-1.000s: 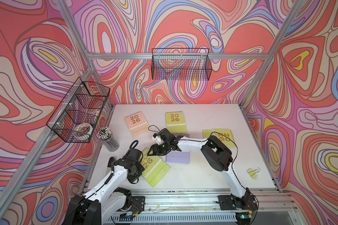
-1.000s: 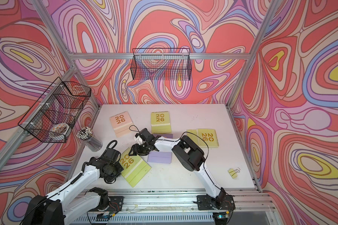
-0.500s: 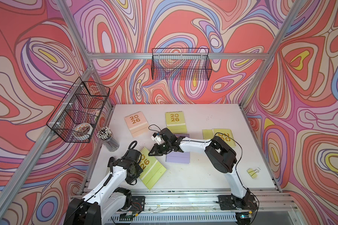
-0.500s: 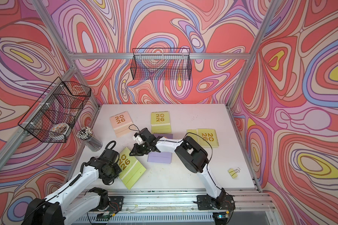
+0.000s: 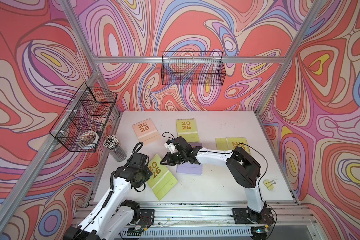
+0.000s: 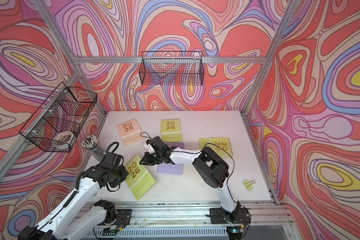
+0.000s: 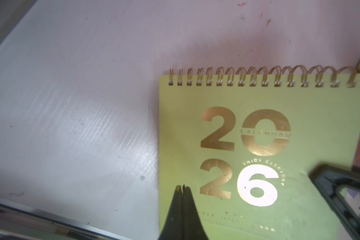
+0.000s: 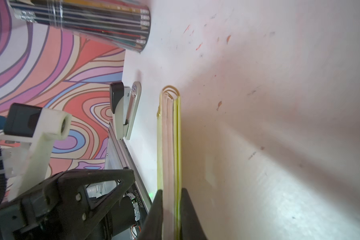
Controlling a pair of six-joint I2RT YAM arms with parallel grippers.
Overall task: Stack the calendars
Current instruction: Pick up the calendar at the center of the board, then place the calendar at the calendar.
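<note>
White counter (image 5: 206, 191) between walls of swirling red and lilac. My right hand (image 8: 170, 192) is clamped on the side edge of a lime green spiral-bound calendar with gold 2026 (image 5: 164, 180). It sits lower left of centre in both top views, long axis slanting toward lower right. My left hand (image 7: 182, 188), pinched closed, sits at its cover's edge. Whether it touches, I cannot tell. A flat lavender calendar (image 5: 189, 169) lies just right, likely where this one goes.

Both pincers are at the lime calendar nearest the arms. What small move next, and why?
Probably raise the right pincer slightly, lifting the near lime calendar further off the table. Its jaws are clamped on that calendar's edge, and the calendar is already lifted. The left pincer, shut, sits at the cover's edge and may need to clear.
</note>
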